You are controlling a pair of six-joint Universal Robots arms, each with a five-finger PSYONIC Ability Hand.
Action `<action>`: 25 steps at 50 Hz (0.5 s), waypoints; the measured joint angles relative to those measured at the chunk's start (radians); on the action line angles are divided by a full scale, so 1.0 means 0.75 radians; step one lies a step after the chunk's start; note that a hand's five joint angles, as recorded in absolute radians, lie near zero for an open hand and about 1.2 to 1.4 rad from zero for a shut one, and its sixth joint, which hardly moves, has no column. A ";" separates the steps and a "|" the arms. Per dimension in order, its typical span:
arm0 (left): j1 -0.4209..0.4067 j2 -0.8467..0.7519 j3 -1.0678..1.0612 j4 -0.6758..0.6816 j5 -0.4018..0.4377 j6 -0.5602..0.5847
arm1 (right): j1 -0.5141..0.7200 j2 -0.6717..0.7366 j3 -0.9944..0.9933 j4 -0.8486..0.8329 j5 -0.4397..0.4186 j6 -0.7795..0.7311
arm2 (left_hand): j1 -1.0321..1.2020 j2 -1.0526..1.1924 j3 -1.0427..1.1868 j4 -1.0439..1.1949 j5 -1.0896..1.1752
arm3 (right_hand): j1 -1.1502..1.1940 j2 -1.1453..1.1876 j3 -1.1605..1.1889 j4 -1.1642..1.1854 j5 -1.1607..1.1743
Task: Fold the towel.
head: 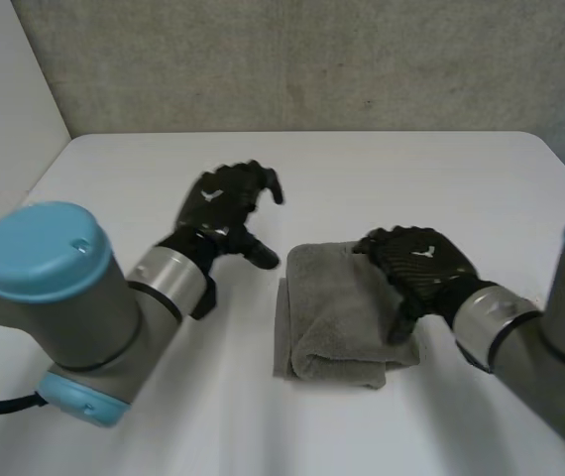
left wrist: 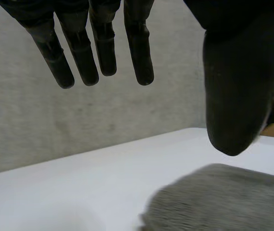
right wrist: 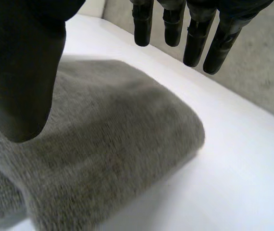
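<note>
A grey towel (head: 334,315) lies folded into a small thick bundle in the middle of the white table (head: 431,188). My right hand (head: 419,260) hovers over the towel's right side with straight fingers, open and holding nothing. From its own wrist the towel (right wrist: 113,159) spreads under the palm, and the fingers (right wrist: 194,38) stand clear above it. My left hand (head: 225,205) is raised to the left of the towel, open, with fingers (left wrist: 98,48) straight and the thumb (left wrist: 238,96) apart. The towel's edge (left wrist: 223,197) lies below that thumb.
A grey wall (head: 312,59) runs behind the table's far edge. Bare table surface (head: 114,169) stretches to the left of and behind the towel.
</note>
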 measured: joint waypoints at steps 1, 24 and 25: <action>-0.021 -0.014 0.008 0.001 0.000 -0.008 | -0.031 0.001 0.012 -0.005 -0.022 0.027 | 0.000 0.000 0.000 0.000 0.000 | 0.000 0.000 0.000 0.000 0.000; -0.137 -0.344 0.084 0.007 -0.030 -0.161 | -0.194 0.197 0.120 -0.266 -0.132 0.357 | 0.000 -0.002 0.000 0.000 -0.001 | -0.005 0.000 0.000 0.000 0.000; -0.137 -0.346 0.084 0.006 -0.031 -0.160 | -0.194 0.203 0.119 -0.267 -0.132 0.355 | 0.000 -0.002 0.000 0.000 -0.001 | -0.005 0.000 0.000 0.000 0.000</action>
